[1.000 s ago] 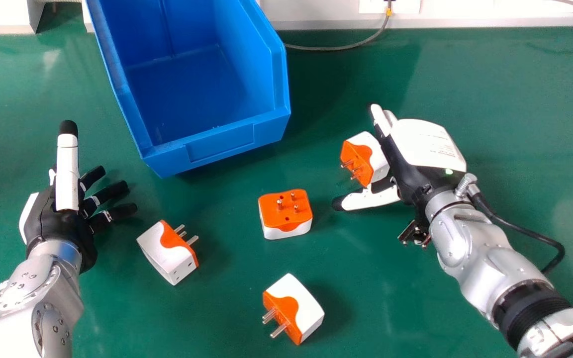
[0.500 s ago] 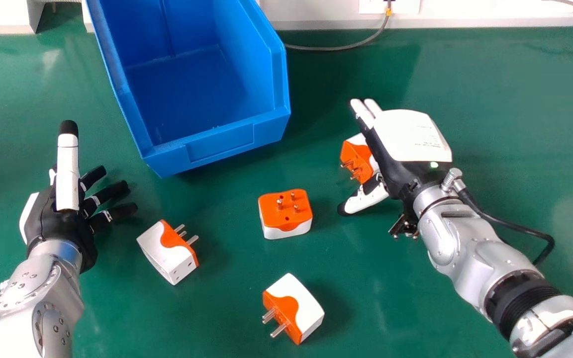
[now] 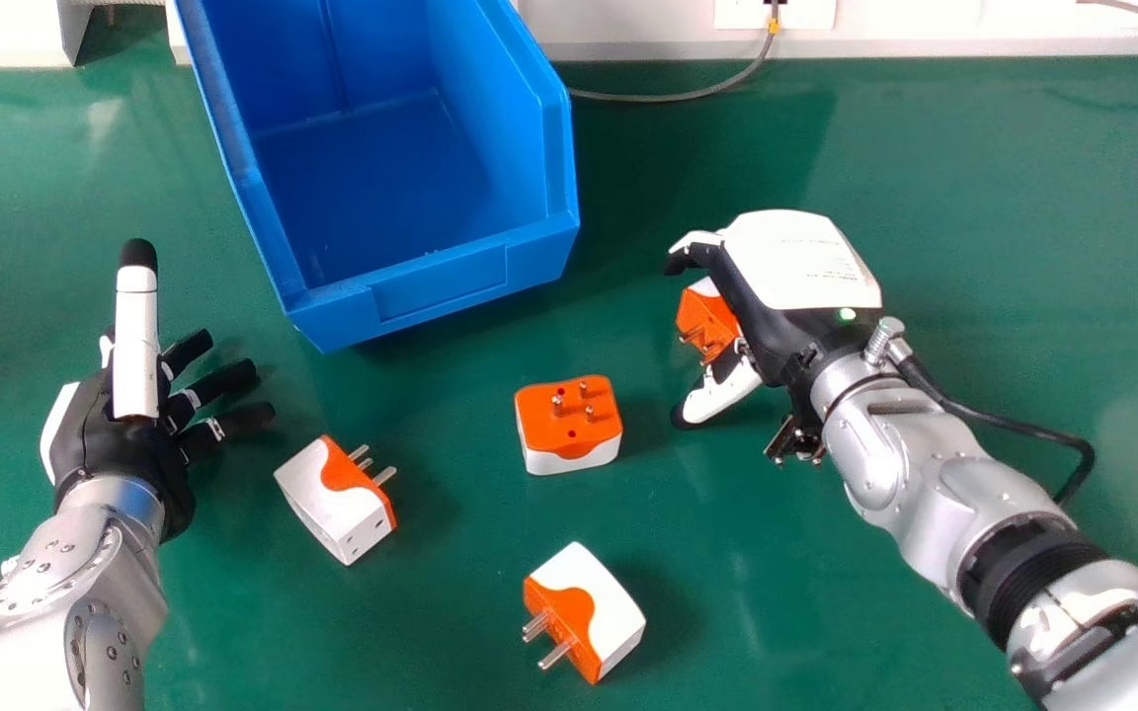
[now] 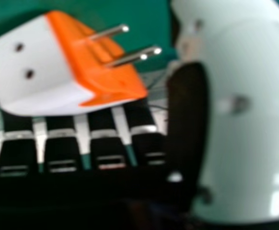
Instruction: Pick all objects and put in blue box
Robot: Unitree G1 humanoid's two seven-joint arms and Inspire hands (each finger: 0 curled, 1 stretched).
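Note:
My right hand [image 3: 788, 272] is low over the right-hand orange-and-white plug adapter [image 3: 706, 324]. Its fingers curl round the far side and its thumb lies on the near side. In the right hand view, this adapter [image 4: 39, 67] rests against the right hand's fingers [image 4: 103, 143], pins toward the thumb. My left hand [image 3: 115, 434] stays open at the left. Three more adapters lie on the green table: one [image 3: 337, 499] beside the left hand, one [image 3: 569, 425] with pins up in the middle, and one [image 3: 585, 612] nearer the front. The blue box [image 3: 441, 286] stands at the back, its inside bare.
The green table [image 3: 1023, 247] extends right of the right hand. A grey cable [image 3: 663, 97] curves along the back edge beside the box, in front of a white wall panel. A black cable [image 3: 1014, 427] loops from the right wrist.
My right hand has moved only slightly left over the adapter, and its fingers, straight before, have bent round it. The left hand, the other adapters and the box have kept their places.

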